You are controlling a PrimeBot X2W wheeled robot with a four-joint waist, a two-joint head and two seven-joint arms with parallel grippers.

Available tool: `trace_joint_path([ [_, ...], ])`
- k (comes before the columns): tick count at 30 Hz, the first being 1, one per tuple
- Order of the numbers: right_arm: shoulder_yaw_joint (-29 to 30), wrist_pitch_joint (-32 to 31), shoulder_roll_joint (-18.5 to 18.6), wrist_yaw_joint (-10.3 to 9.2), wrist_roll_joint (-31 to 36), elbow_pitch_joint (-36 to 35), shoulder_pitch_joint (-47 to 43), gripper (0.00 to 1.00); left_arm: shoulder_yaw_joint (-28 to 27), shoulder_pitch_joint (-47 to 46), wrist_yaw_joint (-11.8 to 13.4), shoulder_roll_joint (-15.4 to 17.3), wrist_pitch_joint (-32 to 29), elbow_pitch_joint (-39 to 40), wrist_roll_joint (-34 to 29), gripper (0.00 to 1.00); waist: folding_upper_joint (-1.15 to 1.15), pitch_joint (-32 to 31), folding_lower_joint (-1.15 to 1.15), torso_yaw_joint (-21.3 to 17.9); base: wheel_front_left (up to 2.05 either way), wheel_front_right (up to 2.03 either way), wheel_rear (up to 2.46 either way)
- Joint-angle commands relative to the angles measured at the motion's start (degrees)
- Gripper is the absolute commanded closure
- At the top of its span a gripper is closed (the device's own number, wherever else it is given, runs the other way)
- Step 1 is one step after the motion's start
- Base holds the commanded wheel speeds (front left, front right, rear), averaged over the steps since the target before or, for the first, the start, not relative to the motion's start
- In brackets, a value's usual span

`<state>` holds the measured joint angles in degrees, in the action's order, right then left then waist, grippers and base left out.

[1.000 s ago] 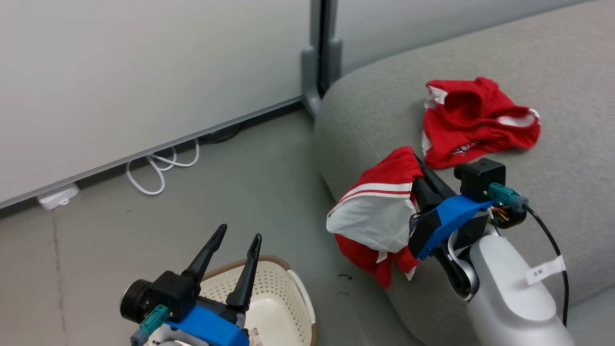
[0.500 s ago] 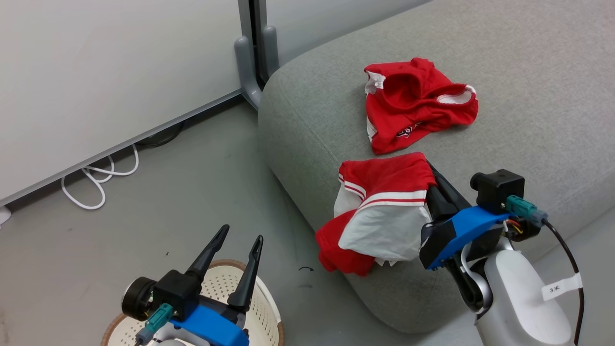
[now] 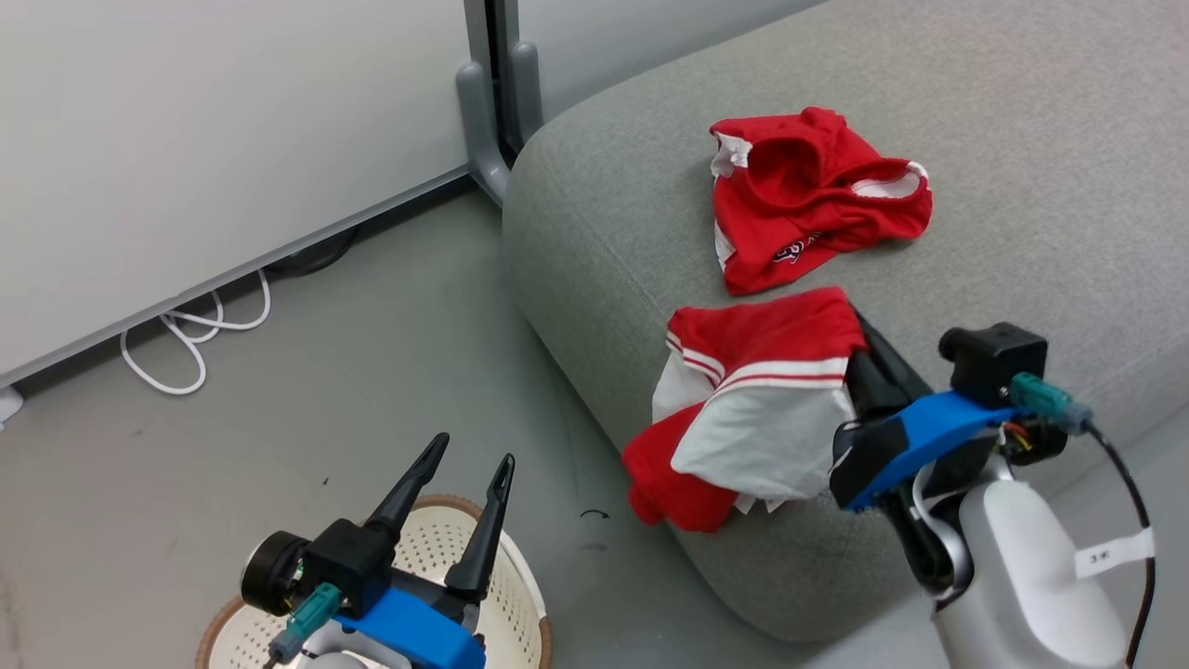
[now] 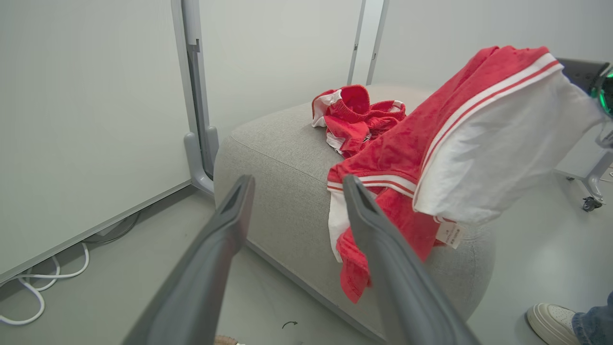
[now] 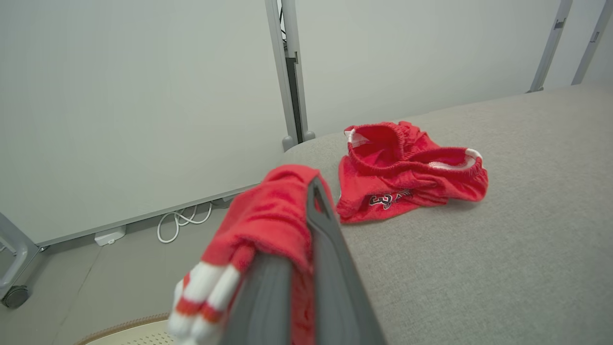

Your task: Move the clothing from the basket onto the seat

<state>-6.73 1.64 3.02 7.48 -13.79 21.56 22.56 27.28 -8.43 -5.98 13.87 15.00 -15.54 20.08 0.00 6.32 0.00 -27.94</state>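
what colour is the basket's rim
Brown, around the cream-white basket; clearest in the head view.

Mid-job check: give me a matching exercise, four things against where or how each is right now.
Things
1. striped garment
2. lettered garment
3. basket
4. left gripper

States
A. open, empty
B. on the floor
C. lying free on the couch
D. pinched in the right gripper, draped over the couch edge

Pairs: 1-D, 2-C, 3-B, 4-A
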Motion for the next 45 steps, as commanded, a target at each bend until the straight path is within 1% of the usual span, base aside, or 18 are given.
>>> trace_joint_path([
  [1,0.9,0.2,-0.1,0.03,-0.8,-0.1,1.9,1.00,-0.3,-1.0,-0.2,0.1,0.3,0.0,-0.4,0.00,0.00,0.7,0.00,0.5,0.00,0.00,0.00],
  [7,5.1,0.0,1.8,0.03,-0.8,-0.6,8.0,1.00,-0.4,-2.4,-0.5,0.4,0.3,1.0,-1.1,0.00,0.00,4.1,0.00,2.4,0.00,0.00,0.00],
  [12,9.2,-1.7,4.7,0.03,-2.8,-2.8,15.0,1.00,-0.2,-4.5,-0.7,0.8,0.3,2.1,-1.6,0.00,0.00,8.2,0.00,4.6,0.00,0.00,0.00],
  [17,15.2,-4.0,8.4,0.03,-4.1,-5.4,22.2,1.00,0.4,-7.1,-1.0,1.9,0.2,3.4,-2.6,0.00,0.00,12.7,0.00,6.4,0.00,0.00,0.00],
  [18,16.4,-4.5,9.6,0.03,-3.5,-5.7,23.8,1.00,0.5,-7.7,-1.0,2.1,0.1,3.7,-2.8,0.00,0.00,13.7,0.00,6.8,0.00,0.00,0.00],
  [24,24.0,-6.0,13.3,0.03,-1.7,-5.0,33.0,1.00,0.4,-9.9,-0.9,4.2,-0.9,6.6,-4.0,0.00,0.00,19.6,0.00,8.5,0.00,0.00,0.00],
  [29,30.7,-5.6,16.3,0.03,-1.0,-2.8,39.4,1.00,-0.1,-11.5,-0.4,5.7,-2.1,9.4,-4.6,0.00,0.00,24.5,0.00,10.1,0.00,0.00,0.00],
  [33,35.0,-4.8,17.7,0.03,0.5,0.4,40.6,1.00,-0.1,-12.6,-0.3,6.5,-2.5,11.4,-5.1,0.00,0.00,27.3,0.00,11.4,0.00,0.00,0.00],
  [37,38.3,-4.1,16.9,0.03,3.0,6.0,38.7,1.00,0.0,-13.3,-0.2,6.9,-2.5,12.6,-5.2,0.00,0.00,28.8,0.00,12.4,0.00,0.00,0.00],
  [38,38.3,-4.1,16.9,0.03,3.0,6.0,38.7,1.00,0.0,-13.3,-0.2,6.9,-2.5,12.6,-5.2,0.00,0.00,28.8,0.00,12.4,0.00,0.00,0.00],
  [39,39.2,-3.5,16.7,0.03,3.6,9.0,37.7,1.00,0.0,-13.4,0.0,7.0,-2.5,12.9,-5.3,0.00,0.00,29.2,0.00,12.9,0.00,0.00,0.00],
  [40,39.7,-3.2,16.8,0.03,3.8,10.6,37.2,1.00,0.0,-13.4,0.0,7.0,-2.5,13.0,-5.3,0.00,0.00,29.3,0.00,13.1,0.00,0.00,0.00],
  [41,39.7,-3.2,16.8,0.03,3.8,10.6,37.2,1.00,0.0,-13.4,0.0,7.0,-2.5,13.0,-5.3,0.00,0.00,29.3,0.00,13.1,0.00,0.00,0.00],
  [42,40.6,-2.8,16.8,0.03,4.7,13.8,36.2,1.00,0.1,-13.6,0.1,7.1,-2.7,13.2,-5.3,0.00,0.00,29.7,0.00,13.5,0.00,0.00,0.00],
  [45,41.5,-1.9,16.9,0.03,6.6,18.4,35.3,1.00,0.1,-13.7,0.2,7.4,-2.6,13.3,-5.3,0.00,0.00,29.9,0.00,14.0,0.00,0.00,0.00],
])
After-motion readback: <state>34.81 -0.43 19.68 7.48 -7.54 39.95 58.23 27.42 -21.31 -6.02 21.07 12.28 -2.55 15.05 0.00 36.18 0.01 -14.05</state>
